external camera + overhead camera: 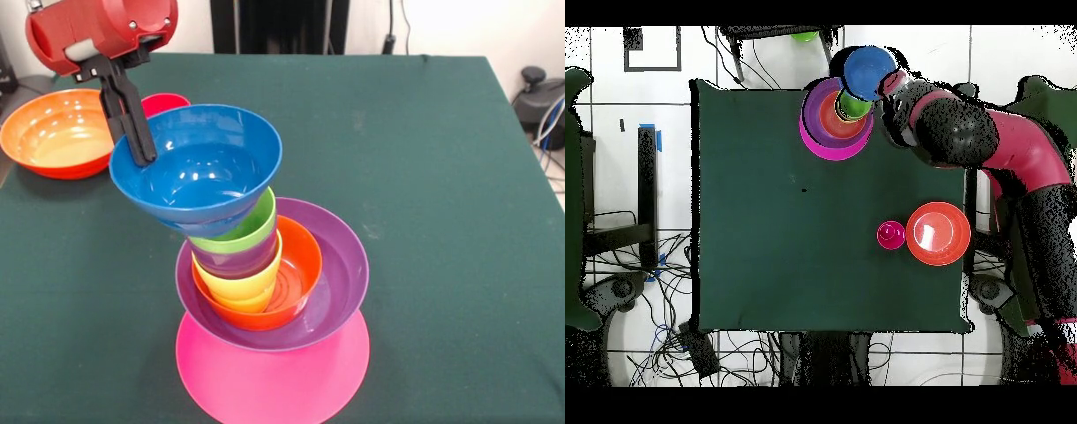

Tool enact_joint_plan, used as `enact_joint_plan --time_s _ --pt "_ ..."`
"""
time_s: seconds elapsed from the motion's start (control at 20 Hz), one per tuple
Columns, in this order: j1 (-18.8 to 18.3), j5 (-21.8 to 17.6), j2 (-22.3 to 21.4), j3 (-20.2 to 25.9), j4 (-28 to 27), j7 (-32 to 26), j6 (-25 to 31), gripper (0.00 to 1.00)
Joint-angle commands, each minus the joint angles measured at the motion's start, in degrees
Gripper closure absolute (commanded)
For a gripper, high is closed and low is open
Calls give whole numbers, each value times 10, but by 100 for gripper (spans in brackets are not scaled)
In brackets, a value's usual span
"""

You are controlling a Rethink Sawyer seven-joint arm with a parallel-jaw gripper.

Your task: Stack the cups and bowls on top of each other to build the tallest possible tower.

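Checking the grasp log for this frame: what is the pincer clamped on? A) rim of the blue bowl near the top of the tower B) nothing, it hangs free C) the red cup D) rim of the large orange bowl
A: in the front view the pincer pinches the left rim of the blue bowl, which is held tilted near the top of the tower; the large orange bowl lies apart.
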Motion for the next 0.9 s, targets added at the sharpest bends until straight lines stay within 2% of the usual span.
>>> enact_joint_plan --time_s 0.05,0.9 --pt "8 -41 -4 -8 41 -132 36 100" --pt "11 -40 -3 -8 42 -121 23 100"
